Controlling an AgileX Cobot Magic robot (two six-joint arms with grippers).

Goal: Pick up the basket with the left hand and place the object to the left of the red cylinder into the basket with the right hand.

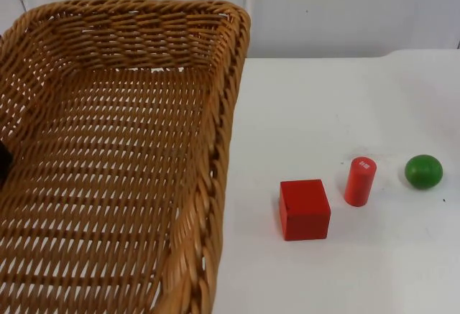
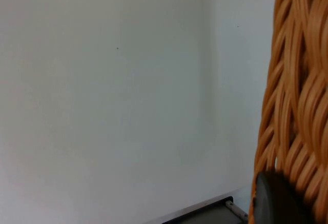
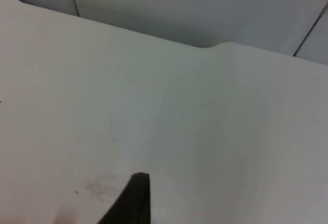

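A wicker basket (image 1: 108, 156) was lifted at nine o'clock, the left gripper (image 2: 279, 198) clamped on its rim. A red cube (image 1: 305, 209) sat just beside a red cylinder (image 1: 359, 181), at its eight o'clock; a green ball (image 1: 423, 171) lay at three. The right gripper (image 3: 134, 199) hung above the white table (image 1: 345, 98); its spread could not be told.

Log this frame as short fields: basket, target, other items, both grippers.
basket: wicker, lifted close to the top camera, nothing inside
target: red cube, on table, left of red cylinder, apart from it
other: green ball, right of cylinder
left gripper: at basket rim
right gripper: over bare table, away from the objects
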